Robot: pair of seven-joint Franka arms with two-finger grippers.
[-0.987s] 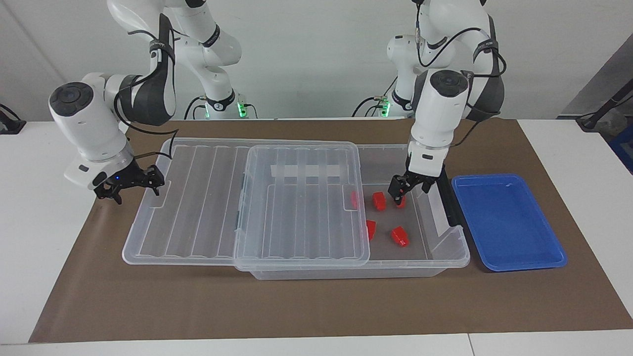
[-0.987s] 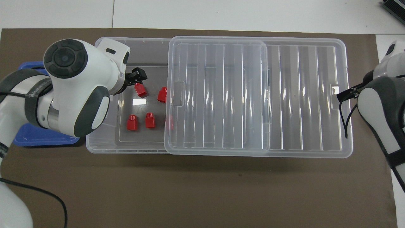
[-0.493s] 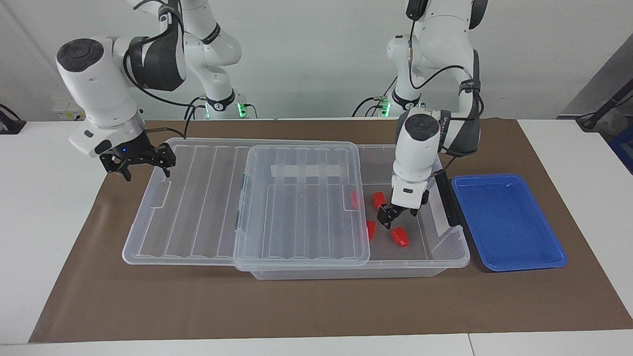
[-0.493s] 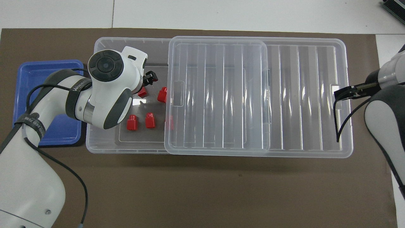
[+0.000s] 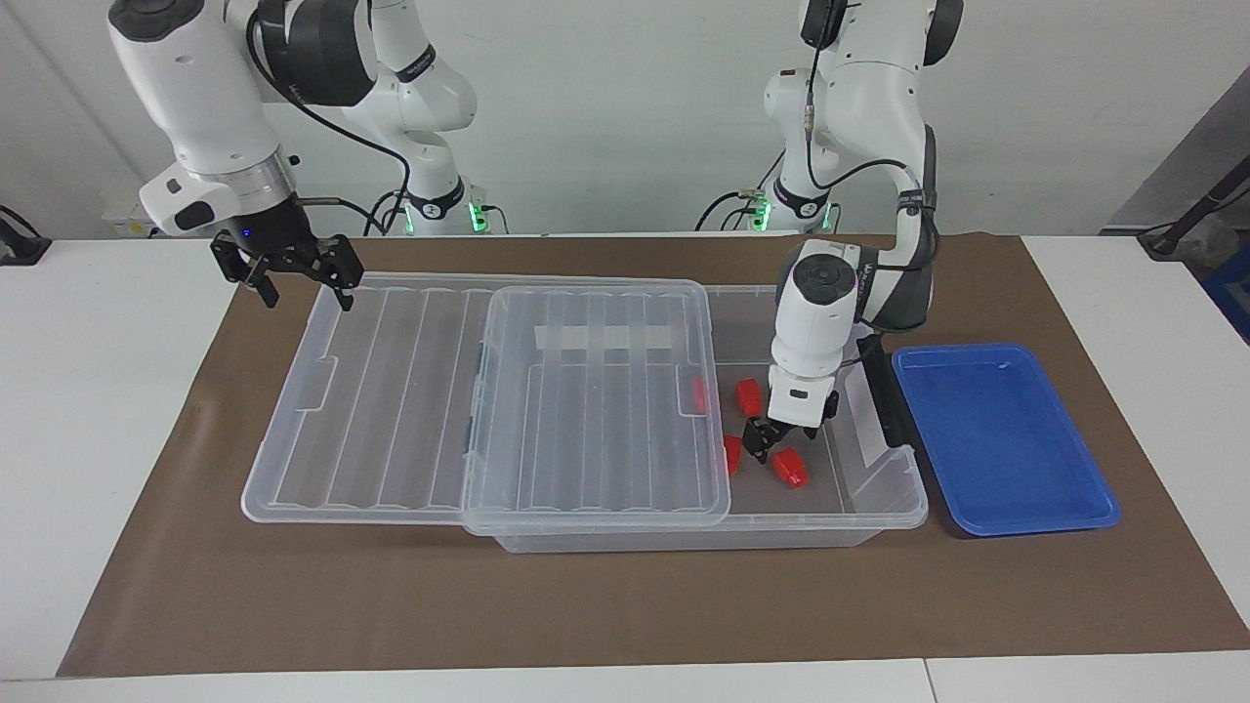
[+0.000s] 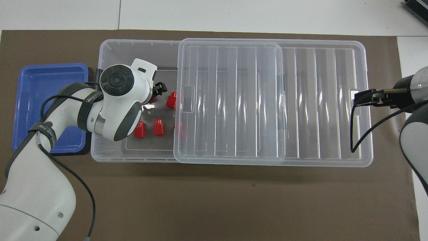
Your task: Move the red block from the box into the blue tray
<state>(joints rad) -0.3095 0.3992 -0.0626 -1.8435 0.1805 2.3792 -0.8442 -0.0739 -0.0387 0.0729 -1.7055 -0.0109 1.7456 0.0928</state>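
Five red blocks (image 5: 789, 469) in box (image 5: 879, 508)

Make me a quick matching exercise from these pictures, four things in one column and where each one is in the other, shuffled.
1. left gripper
2. right gripper
3. blue tray
4. lid

A. slid partway off the box
B. down inside the box, among red blocks
C. raised over the lid's edge at the right arm's end
D. beside the box at the left arm's end

Pairs: 1-B, 2-C, 3-D, 4-A
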